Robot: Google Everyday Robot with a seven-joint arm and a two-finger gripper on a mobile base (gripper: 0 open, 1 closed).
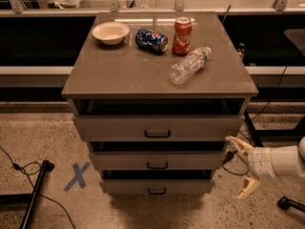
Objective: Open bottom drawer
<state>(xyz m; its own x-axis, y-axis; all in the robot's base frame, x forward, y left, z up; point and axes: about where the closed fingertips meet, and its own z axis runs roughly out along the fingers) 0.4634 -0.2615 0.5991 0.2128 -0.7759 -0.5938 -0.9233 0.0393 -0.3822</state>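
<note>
The grey cabinet (pixel 157 75) has three drawers, each pulled out a little. The bottom drawer (pixel 157 186) is the lowest and narrowest front, with a small black bar handle (pixel 157 191). My gripper (pixel 242 167) is at the lower right, just right of the cabinet's right edge, at the height of the middle and bottom drawers. Its two tan fingers are spread apart and hold nothing. It touches no drawer.
On the cabinet top are a cream bowl (pixel 110 32), a lying blue can (pixel 151 40), an upright red can (pixel 182 29) and a lying clear bottle (pixel 189 65). A blue tape X (pixel 76 176) and a black pole (pixel 34 192) lie on the floor at left. Cables run at right.
</note>
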